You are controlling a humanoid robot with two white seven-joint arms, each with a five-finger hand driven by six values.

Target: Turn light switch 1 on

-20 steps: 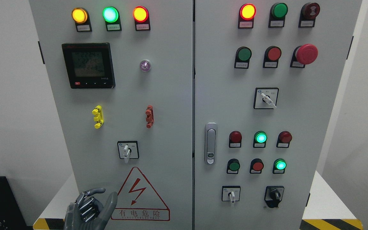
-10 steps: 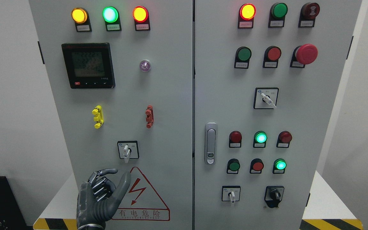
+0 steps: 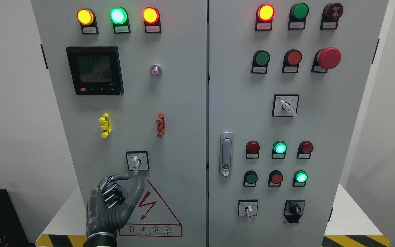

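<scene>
While the left hand (image 3: 113, 202) hangs just below the switch (image 3: 136, 162) on the left door (image 3: 180, 103), nothing is gripped: the thumb stands up, the index finger reaches forward, and the other fingers curl loosely toward the palm. The right hand is out of view. My reading is that the switch with the pale lever, low on this door above the warning triangle (image 3: 149, 209), is the one to turn, though its label is too small to read. To do this well, the hand should rise a little more, bring thumb and index finger to either side of the lever, pinch firmly and twist without sliding off. That lever looks like smooth hard plastic, narrow and flat-sided, on a square black-edged plate. Painted metal, flat and matte grey, makes up the door.
</scene>
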